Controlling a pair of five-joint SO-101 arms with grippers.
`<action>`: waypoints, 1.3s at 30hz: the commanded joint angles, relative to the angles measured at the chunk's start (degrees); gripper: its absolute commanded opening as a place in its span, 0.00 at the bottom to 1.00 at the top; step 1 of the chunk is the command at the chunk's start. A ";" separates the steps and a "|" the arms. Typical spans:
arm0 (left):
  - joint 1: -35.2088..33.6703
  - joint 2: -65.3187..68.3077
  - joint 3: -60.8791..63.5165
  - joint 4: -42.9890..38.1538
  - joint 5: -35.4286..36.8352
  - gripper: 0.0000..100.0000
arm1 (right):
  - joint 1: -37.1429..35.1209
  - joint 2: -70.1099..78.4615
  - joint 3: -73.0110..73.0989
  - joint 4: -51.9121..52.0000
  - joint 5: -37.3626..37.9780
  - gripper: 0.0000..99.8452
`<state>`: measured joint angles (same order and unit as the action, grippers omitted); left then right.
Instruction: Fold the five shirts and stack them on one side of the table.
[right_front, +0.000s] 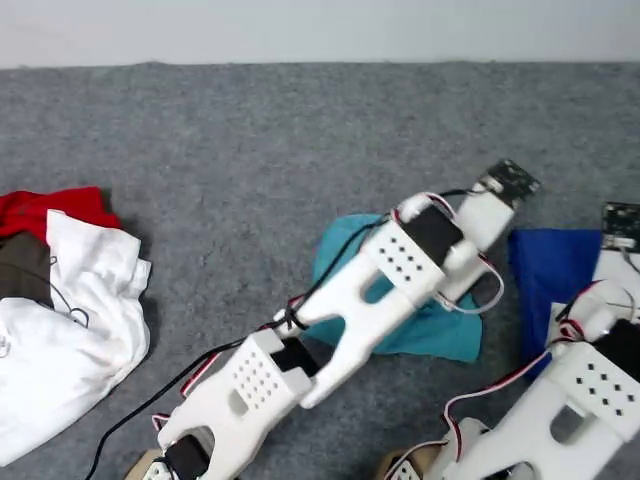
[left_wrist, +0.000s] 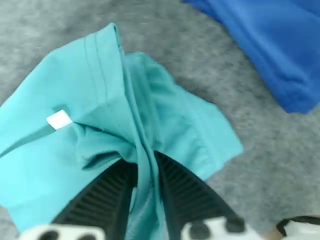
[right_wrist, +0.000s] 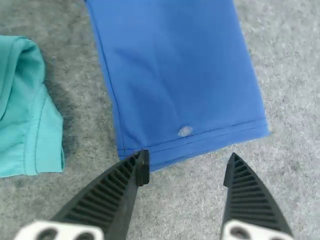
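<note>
Two shirts, one risk: a slipping, dragging pinch.
Left gripper is clamped on a bunched ridge of the teal shirt, right of the table's middle; so thin a bite may slip or drag layers askew. Right gripper, fingers apart, hangs over the blue shirt's hem near the right edge.

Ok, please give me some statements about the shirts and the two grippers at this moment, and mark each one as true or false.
1. The left gripper is shut on the teal shirt. True.
2. The right gripper holds the blue shirt. False: it is open over that shirt's hem and grips nothing.
3. The white shirt lies in a heap with the red shirt. True.
4. The teal shirt lies on top of the blue shirt. False: they lie apart, with bare grey table between them.
</note>
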<state>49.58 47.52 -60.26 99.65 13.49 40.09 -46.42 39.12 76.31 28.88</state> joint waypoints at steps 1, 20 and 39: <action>2.11 -0.35 -2.51 0.88 0.62 0.01 | 1.45 -1.10 -0.62 -0.13 -0.09 0.24; 3.52 4.31 -2.59 -8.35 3.16 0.04 | 1.45 -1.10 -0.62 0.40 -0.09 0.24; -8.26 2.81 -25.63 1.05 -4.22 0.23 | 1.27 -1.19 -0.62 0.40 -0.09 0.24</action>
<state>48.44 52.26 -79.60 98.42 14.64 40.97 -46.42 39.12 76.31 28.88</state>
